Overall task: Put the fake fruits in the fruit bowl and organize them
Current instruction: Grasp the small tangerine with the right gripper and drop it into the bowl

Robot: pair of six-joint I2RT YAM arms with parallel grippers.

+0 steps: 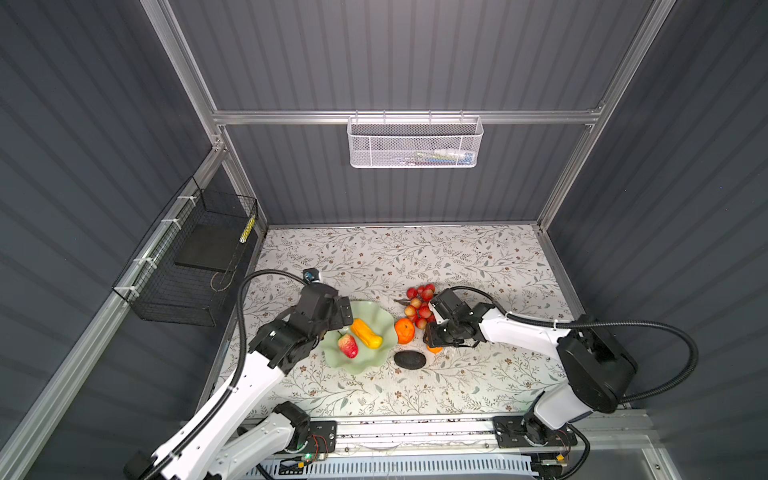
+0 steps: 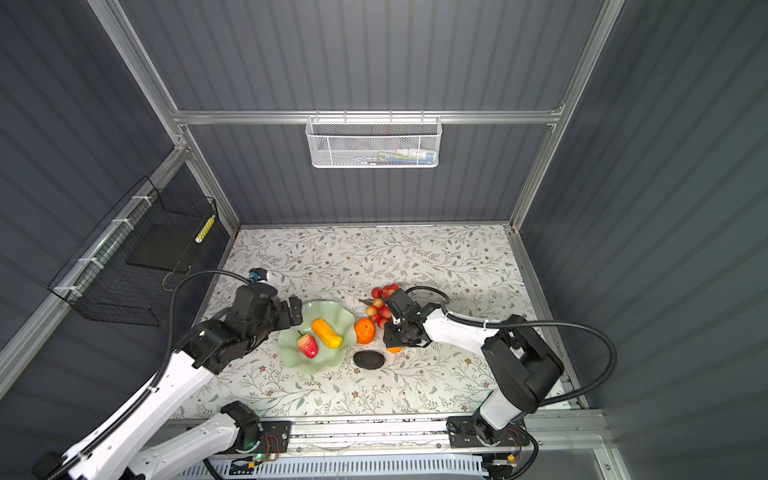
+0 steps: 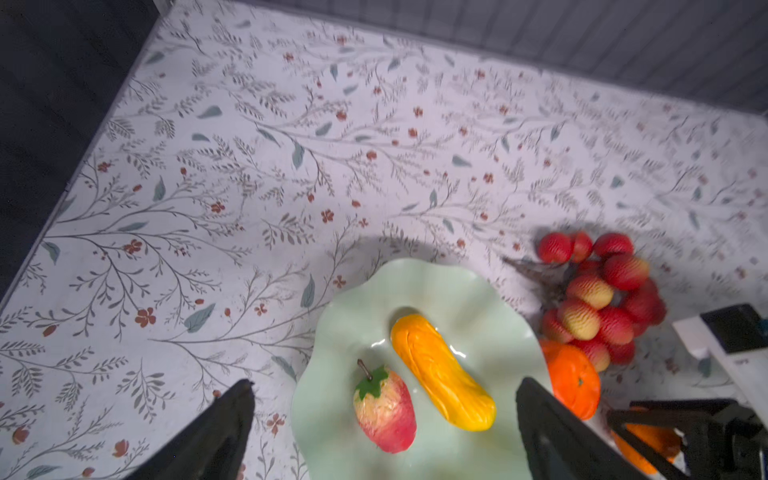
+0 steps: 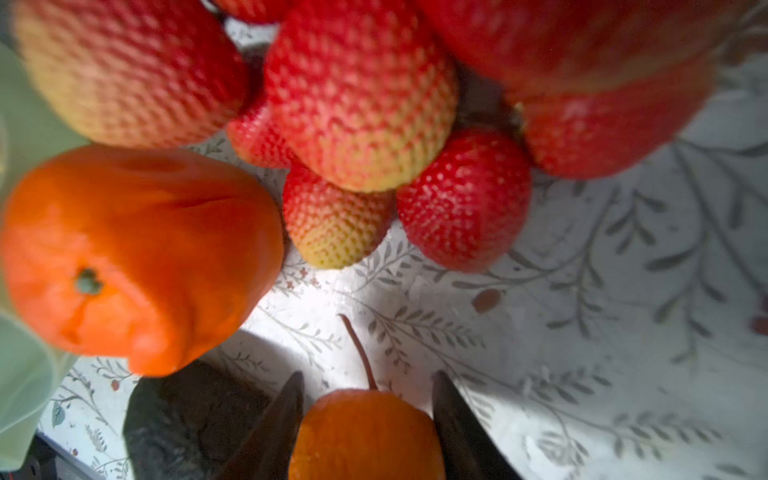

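Note:
The pale green fruit bowl (image 1: 360,365) (image 3: 490,291) holds a red-green strawberry-like fruit (image 1: 348,345) (image 3: 384,409) and an elongated yellow-orange fruit (image 1: 366,333) (image 3: 442,370). My left gripper (image 1: 344,318) (image 3: 386,386) hovers open above the bowl's left side, holding nothing. Right of the bowl lie an orange (image 1: 404,331) (image 4: 137,257), the dark avocado (image 1: 409,359) (image 4: 187,419) and the red grape cluster (image 1: 419,305) (image 4: 361,104). My right gripper (image 1: 434,343) (image 4: 368,378) has both fingers against a second orange (image 1: 435,350) (image 4: 365,432) that has a thin stem.
A black wire basket (image 1: 187,266) hangs on the left wall and a white mesh basket (image 1: 415,143) on the back rail. The floral table surface (image 1: 415,257) stretches behind the fruits to the back wall.

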